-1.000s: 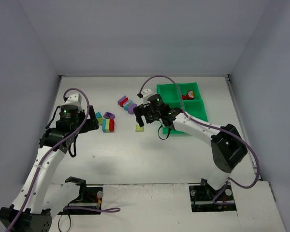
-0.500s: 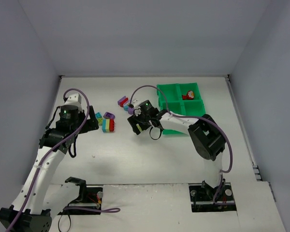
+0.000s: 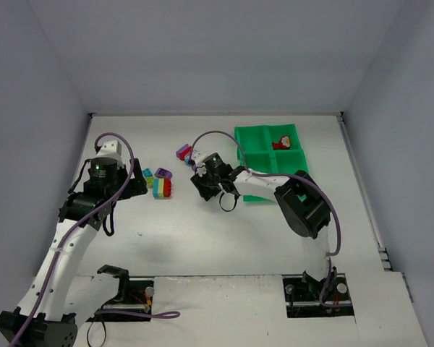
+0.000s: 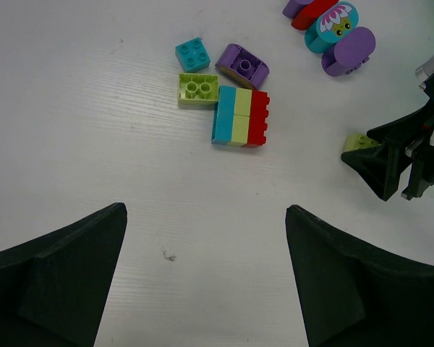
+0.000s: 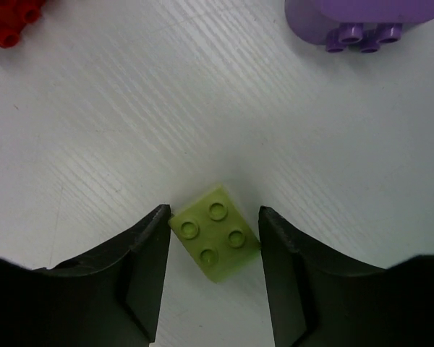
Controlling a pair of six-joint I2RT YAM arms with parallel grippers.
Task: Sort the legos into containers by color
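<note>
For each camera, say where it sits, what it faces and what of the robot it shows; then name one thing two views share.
Top external: high behind the bases, looking down on the table; shows the left arm, right arm and green tray.
Left wrist: on the left arm, facing down at a striped block; the left arm's fingers fill the bottom corners.
Right wrist: close above the table, facing down; the right arm's fingers flank a yellow-green brick.
Shared: both wrist views show that brick.

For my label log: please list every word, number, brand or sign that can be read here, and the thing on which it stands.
None: no text can be read in any view.
The teal round brick carries a small printed picture, but no letters.
The tray shows no marking.
</note>
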